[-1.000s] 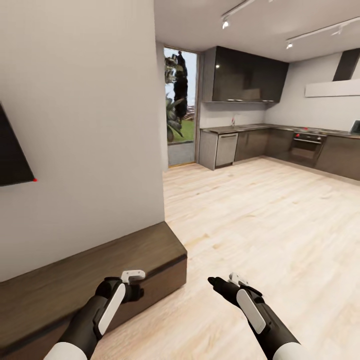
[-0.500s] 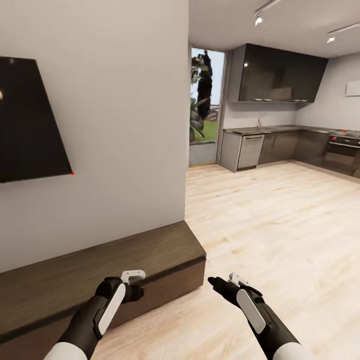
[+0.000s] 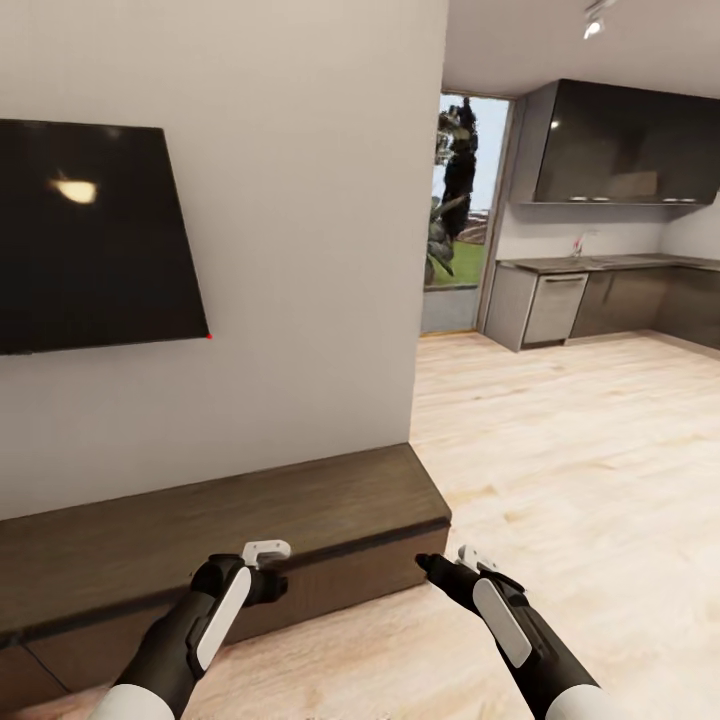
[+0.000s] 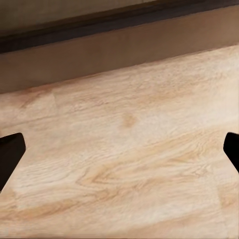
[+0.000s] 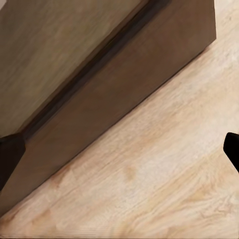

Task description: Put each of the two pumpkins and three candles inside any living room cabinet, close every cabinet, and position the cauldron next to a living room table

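Under the wall TV (image 3: pixel 95 235), the cabinet (image 3: pixel 230 525) stands closed along the wall, its left end cut off. Both grippers, left (image 3: pixel 262 562) and right (image 3: pixel 450 568), hang spread and empty before it, fingertips (image 4: pixel 10 154) barely visible at the wrist views' edges.

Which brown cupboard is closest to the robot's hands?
The long low dark wood cabinet under the black TV. The grey kitchen units stand far off across the floor.

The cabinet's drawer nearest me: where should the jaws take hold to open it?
No handle shows on the cabinet. The dark gap under its top slab looks like the only purchase: come from the front and hook the drawer front's upper edge. Both grippers, left and right, are open.
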Robot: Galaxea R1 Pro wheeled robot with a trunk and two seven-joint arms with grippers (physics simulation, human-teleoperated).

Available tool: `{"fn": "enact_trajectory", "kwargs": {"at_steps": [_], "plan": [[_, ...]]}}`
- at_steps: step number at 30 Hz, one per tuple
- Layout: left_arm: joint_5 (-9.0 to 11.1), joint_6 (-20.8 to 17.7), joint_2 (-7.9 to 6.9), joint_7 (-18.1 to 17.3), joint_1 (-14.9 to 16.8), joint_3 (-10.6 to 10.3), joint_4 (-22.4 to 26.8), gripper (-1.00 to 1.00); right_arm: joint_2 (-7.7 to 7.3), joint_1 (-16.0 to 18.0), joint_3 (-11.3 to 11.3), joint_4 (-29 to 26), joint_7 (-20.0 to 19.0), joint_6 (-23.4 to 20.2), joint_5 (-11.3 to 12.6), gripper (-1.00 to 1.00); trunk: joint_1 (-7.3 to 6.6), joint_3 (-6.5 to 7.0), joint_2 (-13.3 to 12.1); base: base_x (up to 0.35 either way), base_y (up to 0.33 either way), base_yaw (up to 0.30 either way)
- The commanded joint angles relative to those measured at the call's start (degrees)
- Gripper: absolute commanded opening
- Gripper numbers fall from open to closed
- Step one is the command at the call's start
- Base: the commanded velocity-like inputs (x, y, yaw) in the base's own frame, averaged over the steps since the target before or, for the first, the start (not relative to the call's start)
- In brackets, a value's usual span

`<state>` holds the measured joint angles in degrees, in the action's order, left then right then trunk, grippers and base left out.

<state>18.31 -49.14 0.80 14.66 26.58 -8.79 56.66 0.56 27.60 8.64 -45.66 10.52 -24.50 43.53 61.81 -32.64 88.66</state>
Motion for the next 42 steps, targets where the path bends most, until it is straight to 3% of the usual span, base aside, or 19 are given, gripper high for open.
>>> {"fn": "enact_trajectory", "kwargs": {"at_steps": [1, 26, 42], "plan": [[0.6, -0.2, -0.01, 0.5, 0.0, -0.1, 0.0, 1.0, -0.04, 0.0, 0.1, -0.1, 0.6, -0.1, 0.6, 1.0, -0.01, -0.06, 0.0, -0.079, 0.0, 0.291], [0.8, -0.3, 0.02, 0.6, 0.0, 0.0, 0.0, 1.0, -0.04, 0.0, 0.1, -0.1, 0.6, -0.1, 0.6, 1.0, -0.01, -0.06, 0.0, -0.057, 0.0, 0.286], [0.8, -0.3, -0.02, 0.6, 0.0, 0.0, 0.2, 1.0, -0.07, 0.0, 0.0, -0.1, -1.3, -0.1, 0.6, 1.0, -0.01, -0.06, 0.0, -0.052, 0.0, 0.026]]}}
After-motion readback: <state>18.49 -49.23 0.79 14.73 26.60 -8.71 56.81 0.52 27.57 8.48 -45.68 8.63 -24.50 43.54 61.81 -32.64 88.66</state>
